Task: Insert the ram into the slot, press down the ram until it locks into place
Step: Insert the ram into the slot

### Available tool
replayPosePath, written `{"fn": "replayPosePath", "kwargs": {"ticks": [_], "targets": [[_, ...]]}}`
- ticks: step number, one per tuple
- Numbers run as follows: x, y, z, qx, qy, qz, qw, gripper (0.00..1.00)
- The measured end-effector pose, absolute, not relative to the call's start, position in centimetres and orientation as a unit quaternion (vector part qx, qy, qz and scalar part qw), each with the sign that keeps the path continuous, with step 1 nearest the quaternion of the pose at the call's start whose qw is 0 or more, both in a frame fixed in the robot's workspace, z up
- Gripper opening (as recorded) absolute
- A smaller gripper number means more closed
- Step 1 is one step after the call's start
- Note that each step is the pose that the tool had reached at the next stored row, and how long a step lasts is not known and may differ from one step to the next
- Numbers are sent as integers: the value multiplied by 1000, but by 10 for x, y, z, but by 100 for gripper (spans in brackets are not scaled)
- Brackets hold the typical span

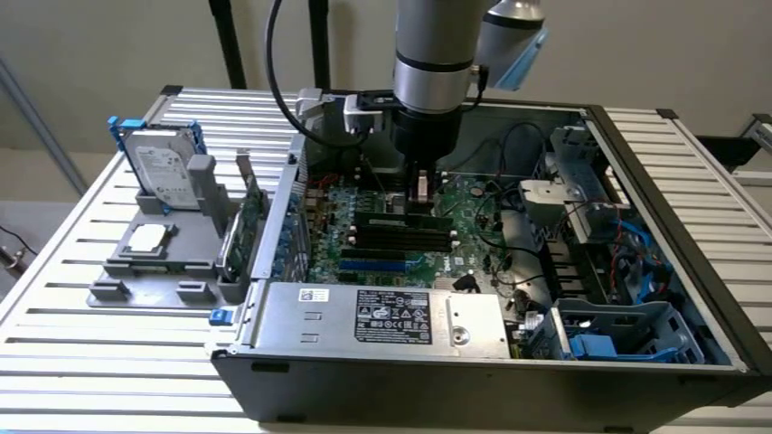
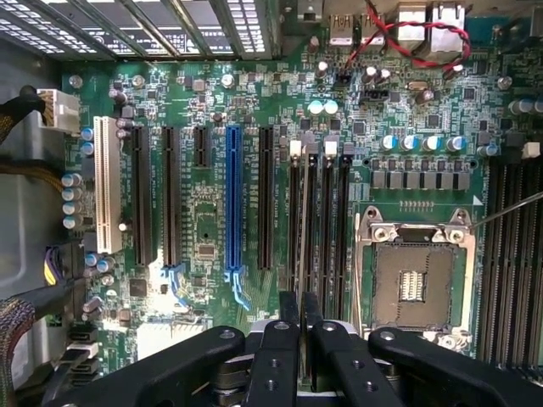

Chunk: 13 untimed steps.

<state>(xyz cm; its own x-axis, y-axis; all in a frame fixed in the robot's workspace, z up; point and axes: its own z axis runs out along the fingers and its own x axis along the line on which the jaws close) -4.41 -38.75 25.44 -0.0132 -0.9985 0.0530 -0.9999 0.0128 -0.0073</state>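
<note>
Ram (image 2: 304, 222) is clenched edge-on in the fingers (image 2: 287, 315), hanging just below them over a black slot (image 2: 311, 174) beside the CPU socket (image 2: 413, 284), so insertion looks in hand; seating likely calls for square alignment and a straight, even downward press until clips lock.

The motherboard (image 2: 208, 212) is green, speckled with silver and black parts. One blue slot (image 2: 234, 203), one white slot (image 2: 107, 195), and black memory slots (image 2: 327, 229). The ram (image 1: 392, 221) is green with black chips. The twisted wires (image 2: 407, 47) are red and black, the gripper (image 2: 301, 298) black, the table (image 1: 61, 307) white and slatted.
</note>
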Motion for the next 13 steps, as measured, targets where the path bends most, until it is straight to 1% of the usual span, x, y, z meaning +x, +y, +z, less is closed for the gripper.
{"fn": "replayPosePath", "kwargs": {"ticks": [7, 13], "targets": [[-44, -387, 248, 702, -712, 29, 12, 13], [-44, -386, 245, 702, -711, 35, 14, 13]]}}
